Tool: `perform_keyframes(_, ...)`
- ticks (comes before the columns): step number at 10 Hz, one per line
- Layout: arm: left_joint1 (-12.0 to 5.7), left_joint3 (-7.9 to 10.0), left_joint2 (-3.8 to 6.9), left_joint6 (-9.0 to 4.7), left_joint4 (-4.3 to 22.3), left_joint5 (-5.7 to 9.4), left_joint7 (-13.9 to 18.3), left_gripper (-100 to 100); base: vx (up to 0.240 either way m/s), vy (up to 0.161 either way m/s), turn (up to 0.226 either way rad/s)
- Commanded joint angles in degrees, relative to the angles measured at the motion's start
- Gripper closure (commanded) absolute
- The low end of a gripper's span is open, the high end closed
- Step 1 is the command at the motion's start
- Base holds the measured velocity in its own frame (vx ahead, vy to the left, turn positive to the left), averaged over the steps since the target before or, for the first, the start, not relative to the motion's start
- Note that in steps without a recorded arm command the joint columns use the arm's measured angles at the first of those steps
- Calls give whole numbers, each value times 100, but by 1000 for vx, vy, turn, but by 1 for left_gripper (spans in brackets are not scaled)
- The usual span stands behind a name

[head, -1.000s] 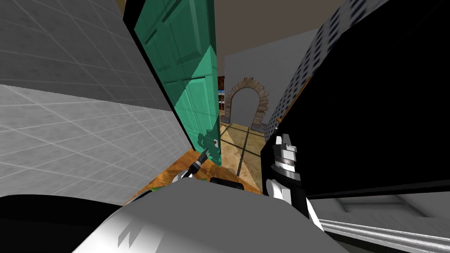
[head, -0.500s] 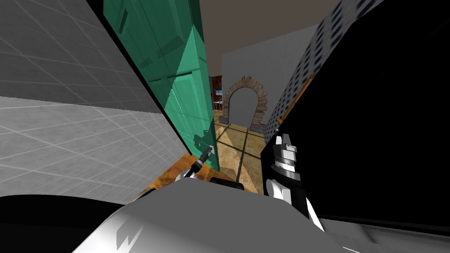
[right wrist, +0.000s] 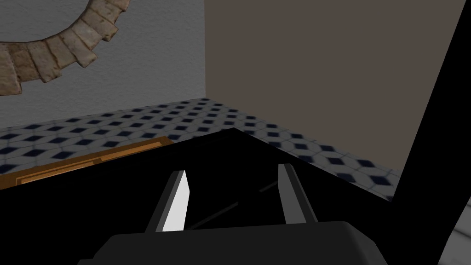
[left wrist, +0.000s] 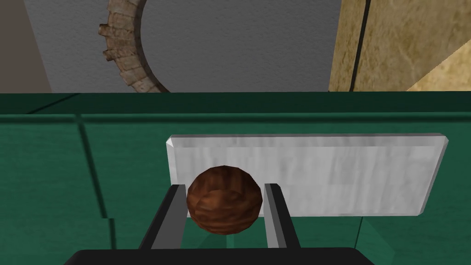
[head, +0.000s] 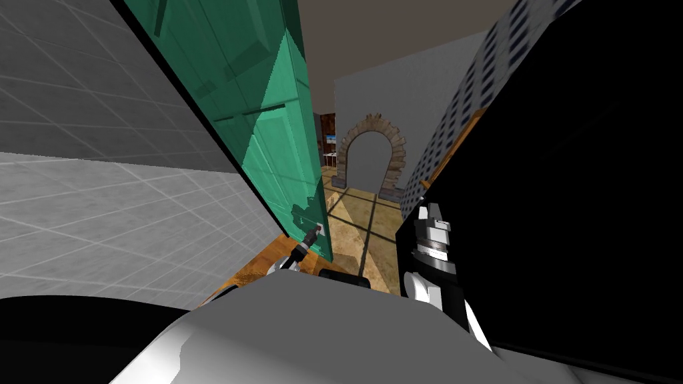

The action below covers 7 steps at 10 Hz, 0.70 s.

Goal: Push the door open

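Note:
The green panelled door [head: 267, 133] stands ajar, its free edge facing me, and a room shows past it. In the left wrist view a round brown wooden knob [left wrist: 224, 199] sits on a pale grey plate [left wrist: 345, 175] fixed to the door [left wrist: 46, 184]. My left gripper [left wrist: 225, 186] is shut on the knob, one finger [left wrist: 272, 202] pressed to each side. In the head view this gripper [head: 315, 231] reaches the door's low edge. My right gripper [right wrist: 233, 184] stands open and empty beside a black area, and the head view shows it [head: 432, 212] raised on my right.
A grey tiled wall [head: 100, 200] runs close along my left. A large black area [head: 567, 167] takes up the right. Beyond the gap lie a tan tiled floor [head: 360, 220] and a stone arch [head: 371, 155] in a grey wall. Brown wood floor [head: 257, 267] lies below the door.
In the head view the door's free edge has shifted left while the arch stayed in place, so more of the room beyond shows. The right arm has not moved.

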Motion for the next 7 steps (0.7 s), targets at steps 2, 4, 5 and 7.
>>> perform_keyframes(2,6,-1,0,-6,0,0,1,100,-11,4,0)
perform_keyframes(4,6,-1,0,-6,0,0,1,100,-3,0,2)
perform_keyframes(5,-18,96,-35,33,48,32,-59,100,84,-47,33)
perform_keyframes(7,-41,175,-62,52,79,60,-104,100,140,-66,28)
